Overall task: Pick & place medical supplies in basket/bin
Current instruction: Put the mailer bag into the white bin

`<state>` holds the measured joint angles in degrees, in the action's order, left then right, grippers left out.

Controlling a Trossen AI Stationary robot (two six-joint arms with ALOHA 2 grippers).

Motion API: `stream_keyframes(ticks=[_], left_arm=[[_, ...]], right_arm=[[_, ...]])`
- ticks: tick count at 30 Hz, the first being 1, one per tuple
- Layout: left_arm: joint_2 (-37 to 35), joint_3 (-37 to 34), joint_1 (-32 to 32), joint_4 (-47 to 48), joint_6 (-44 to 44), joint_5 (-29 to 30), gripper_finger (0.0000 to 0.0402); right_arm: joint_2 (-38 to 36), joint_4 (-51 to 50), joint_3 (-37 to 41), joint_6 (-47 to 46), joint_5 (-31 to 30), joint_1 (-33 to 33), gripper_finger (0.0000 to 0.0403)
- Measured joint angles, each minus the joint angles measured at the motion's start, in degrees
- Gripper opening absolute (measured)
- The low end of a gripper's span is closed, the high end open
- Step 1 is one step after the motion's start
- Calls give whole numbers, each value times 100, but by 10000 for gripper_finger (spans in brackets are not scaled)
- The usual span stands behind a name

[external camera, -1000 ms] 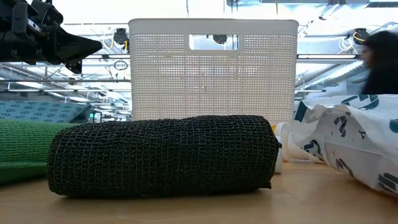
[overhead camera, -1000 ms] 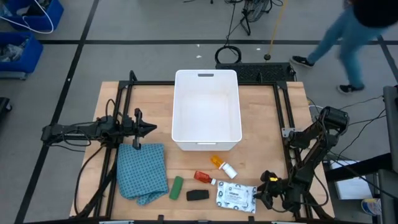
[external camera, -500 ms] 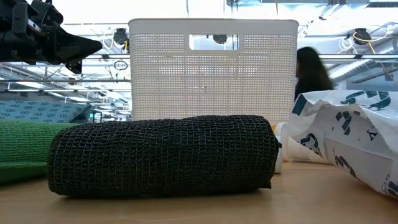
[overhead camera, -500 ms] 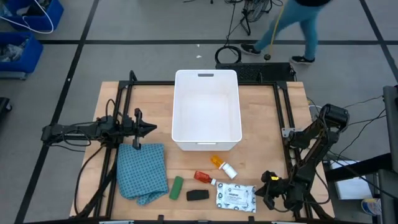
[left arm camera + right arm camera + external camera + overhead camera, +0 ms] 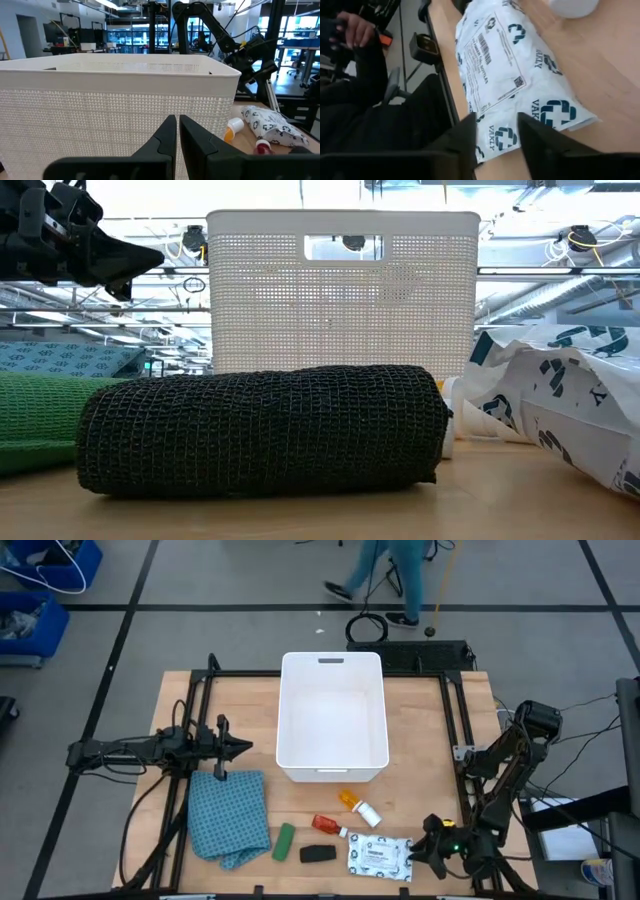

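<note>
Nearest the table's front edge, in front of the white tub (image 5: 333, 716), lie the flat white printed packet (image 5: 380, 857), black oblong piece (image 5: 318, 853) and green oblong piece (image 5: 284, 842); the right gripper (image 5: 420, 852) sits at the packet's edge, fingers spread, gripping nothing. Closer to the tub lie the red-and-white tube (image 5: 328, 825) and orange pill bottle (image 5: 358, 806). The left gripper (image 5: 243, 747) hangs beside the tub, fingers pressed together.
</note>
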<state>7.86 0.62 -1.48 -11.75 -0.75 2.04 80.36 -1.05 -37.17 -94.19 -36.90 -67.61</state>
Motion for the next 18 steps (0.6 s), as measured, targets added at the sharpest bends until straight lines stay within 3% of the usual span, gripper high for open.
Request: stream_keyframes(ticks=[5, 9, 15, 18], left_arm=[[2, 0, 0, 2, -19, 0, 24], [0, 0, 2, 0, -19, 0, 24], [0, 0, 0, 0, -60, 0, 24], [0, 0, 2, 2, -76, 0, 24]], right_arm=[[0, -69, 27, -489, 100, -1, 256], [0, -60, 146, -936, 148, -36, 317], [76, -24, 411, -1503, 415, -69, 332], [76, 7, 455, -1505, 157, -80, 326]])
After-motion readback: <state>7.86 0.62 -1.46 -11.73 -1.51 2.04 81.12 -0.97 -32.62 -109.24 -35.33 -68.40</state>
